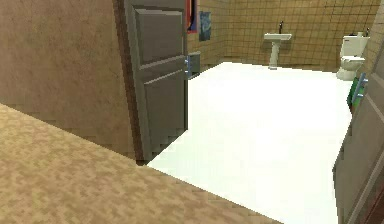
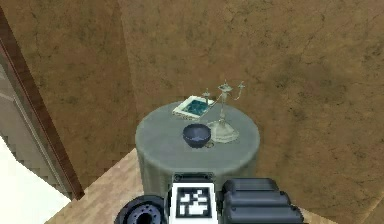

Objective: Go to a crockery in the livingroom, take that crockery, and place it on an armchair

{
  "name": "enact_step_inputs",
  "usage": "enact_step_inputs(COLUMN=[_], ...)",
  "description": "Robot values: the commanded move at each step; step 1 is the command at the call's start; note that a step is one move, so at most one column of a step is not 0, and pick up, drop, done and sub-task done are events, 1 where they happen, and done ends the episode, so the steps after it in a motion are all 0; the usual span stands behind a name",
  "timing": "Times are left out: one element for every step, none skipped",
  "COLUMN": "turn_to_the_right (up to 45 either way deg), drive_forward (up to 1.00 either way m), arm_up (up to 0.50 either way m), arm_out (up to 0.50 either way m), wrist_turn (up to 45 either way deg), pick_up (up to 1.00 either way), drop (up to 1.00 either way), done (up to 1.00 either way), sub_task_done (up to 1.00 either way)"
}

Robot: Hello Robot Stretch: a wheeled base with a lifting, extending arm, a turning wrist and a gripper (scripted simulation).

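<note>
A dark blue bowl (image 2: 197,134) stands on a small round grey-green table (image 2: 160,150) against the brown wall, in the arm side view's middle. Beside the bowl are a pale metal candlestick (image 2: 226,112) and a flat teal-and-white book (image 2: 192,105). At the bottom edge, just below the table, a white square with black marks (image 2: 195,202) sits among dark parts of the arm, with the gripper's dark body (image 2: 140,213) left of it. Its far end cannot be made out, so I cannot tell whether it holds anything.
In the forward view a grey panelled door (image 1: 160,80) stands open onto a white-floored room with a pedestal sink (image 1: 277,45) and a toilet (image 1: 352,58). Brown carpet (image 1: 80,170) lies in front. Another door edge (image 1: 365,150) is at the right.
</note>
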Motion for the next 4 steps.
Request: enact_step_inputs(turn_to_the_right=[0.0, 0.0, 0.0, 0.0], drive_forward=[0.0, 0.0, 0.0, 0.0], arm_up=[0.0, 0.0, 0.0, 0.0], arm_out=[0.42, 0.0, 0.0, 0.0], wrist_turn=[0.0, 45.0, 45.0, 45.0], pick_up=[0.0, 0.0, 0.0, 0.0], drop=[0.0, 0.0, 0.0, 0.0], done=[0.0, 0.0, 0.0, 0.0], sub_task_done=[0.0, 0.0, 0.0, 0.0])
